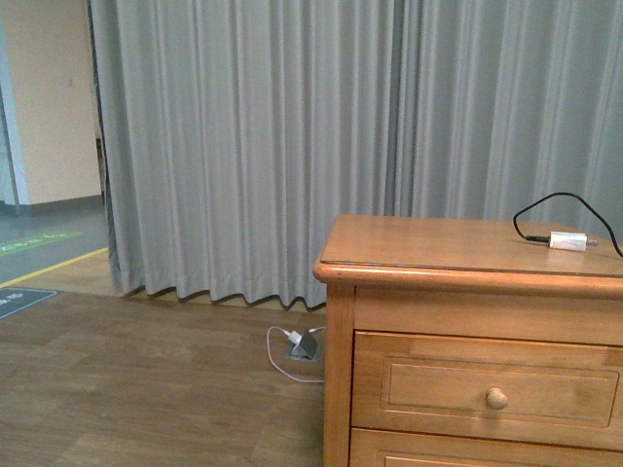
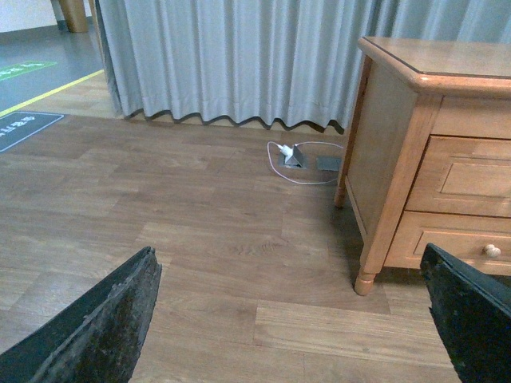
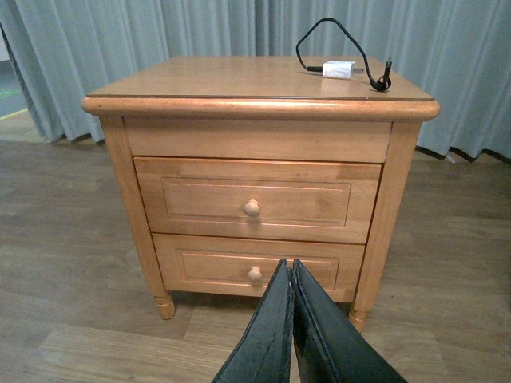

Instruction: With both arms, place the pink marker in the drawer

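Note:
The honey-coloured wooden cabinet [image 3: 255, 84] stands on the wood floor. Its upper drawer [image 3: 255, 199] is closed, with a round knob [image 3: 251, 207]; it also shows in the front view [image 1: 487, 389] and the left wrist view [image 2: 471, 179]. The pink marker is not in view. My right gripper [image 3: 289, 267] is shut and empty, in front of the cabinet, low, facing the lower drawer [image 3: 255, 267]. My left gripper [image 2: 291, 263] is open wide and empty above the floor, left of the cabinet. Neither arm shows in the front view.
A small white adapter [image 3: 338, 69] with a black cable [image 3: 335, 28] lies on the cabinet top, also in the front view [image 1: 568, 240]. A floor socket with a white plug [image 1: 304, 345] sits by the grey curtain [image 1: 253, 146] behind.

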